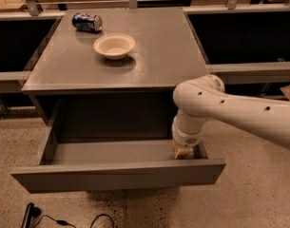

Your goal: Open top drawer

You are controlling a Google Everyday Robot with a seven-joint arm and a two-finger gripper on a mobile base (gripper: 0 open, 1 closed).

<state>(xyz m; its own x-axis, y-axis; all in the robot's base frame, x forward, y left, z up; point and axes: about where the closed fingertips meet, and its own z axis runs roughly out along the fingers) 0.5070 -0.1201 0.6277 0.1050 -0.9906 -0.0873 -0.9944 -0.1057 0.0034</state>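
The top drawer point(118, 175) is a wide dark grey drawer with a flat handleless front. It stands pulled far out from under the grey cabinet top, and its grey inside looks empty. My white arm reaches in from the right and bends down into the drawer's right end. The gripper point(183, 152) hangs just inside the drawer, right behind the front panel near its right corner. Only its pale tip shows below the wrist.
On the cabinet top point(159, 56) lie a white bowl point(114, 45) and a blue can point(87, 22) on its side at the back left. Dark shelving flanks the cabinet on both sides. Black cables point(63, 220) lie on the speckled floor in front.
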